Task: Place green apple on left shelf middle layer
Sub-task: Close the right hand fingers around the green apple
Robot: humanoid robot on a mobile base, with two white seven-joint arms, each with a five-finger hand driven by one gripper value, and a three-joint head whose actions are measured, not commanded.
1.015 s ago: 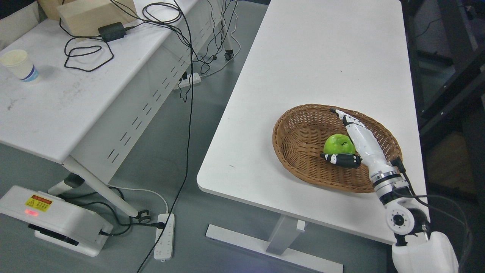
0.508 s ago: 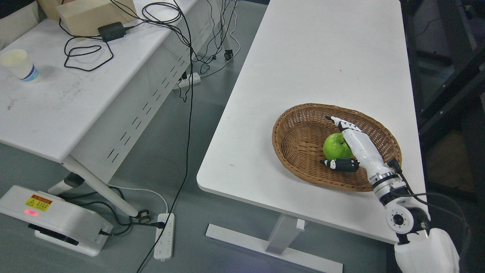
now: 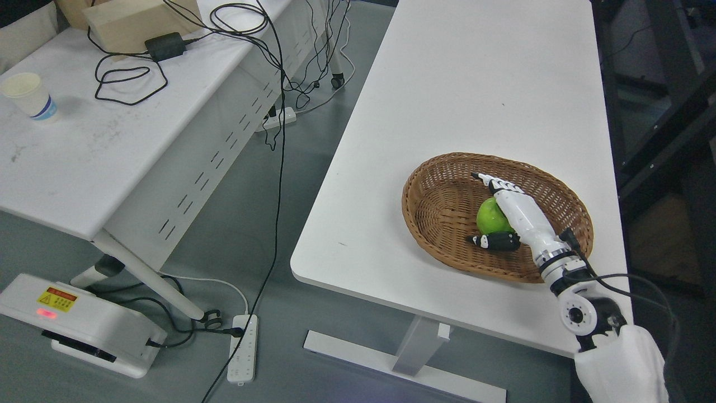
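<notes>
We see the green apple [image 3: 490, 217] lying in the wicker basket [image 3: 436, 190] near the table's [image 3: 447, 84] right front corner. Our right hand [image 3: 506, 215] cups it from the right, fingers [image 3: 492, 182] beyond, thumb [image 3: 495, 241] nearer, not yet clamped.

Woven wicker basket [image 3: 442, 193] (rough), glossy green apple [image 3: 489, 217], smooth matt table [image 3: 464, 84]

Right hand [image 3: 506, 215]: white shell, black thumb and black fingertips. Silver ringed wrist; round white joint with dark centre behind it. Black cable looped alongside. White cloth-like cover wrapped forearm.
</notes>
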